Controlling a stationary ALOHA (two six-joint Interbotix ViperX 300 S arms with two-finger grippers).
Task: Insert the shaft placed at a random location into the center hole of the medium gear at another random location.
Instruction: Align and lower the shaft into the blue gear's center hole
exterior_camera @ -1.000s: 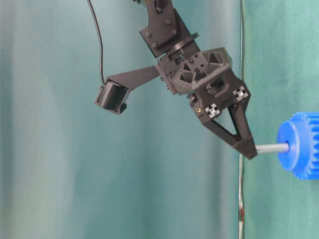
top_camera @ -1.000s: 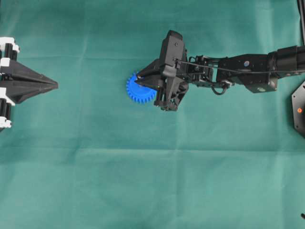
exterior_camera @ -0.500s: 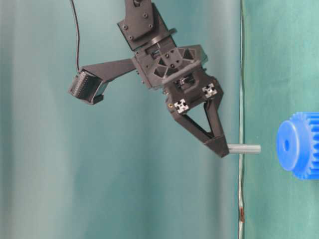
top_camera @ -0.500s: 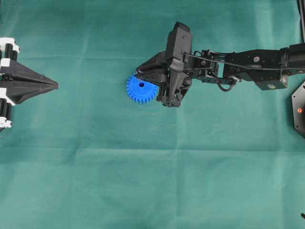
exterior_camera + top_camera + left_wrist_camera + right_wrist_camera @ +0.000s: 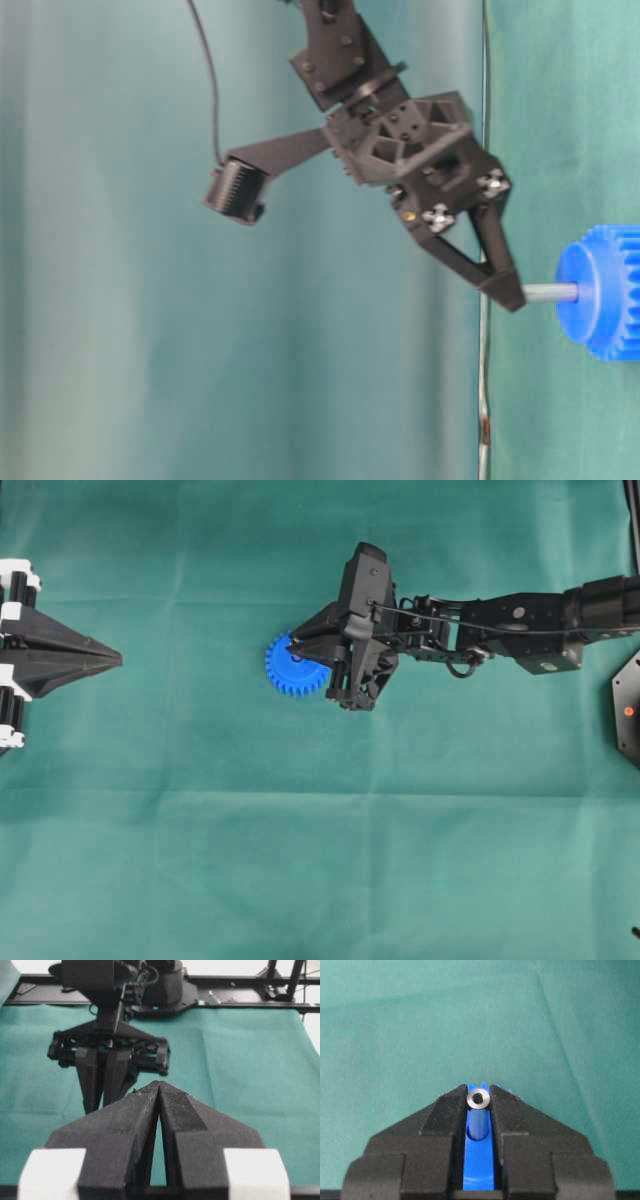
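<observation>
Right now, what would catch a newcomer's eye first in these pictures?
The bright blue medium gear on the green cloth, just left of centre from overhead. The right hand pinches the silver shaft, whose tip meets the gear's middle. At the far left edge the left hand sits shut and apart.

Right hand overlaps the blue gear.

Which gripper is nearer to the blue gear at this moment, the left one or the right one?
The right. The right gripper is directly over the medium gear, holding the shaft against its center. The left gripper is shut, far off at the left edge.
</observation>
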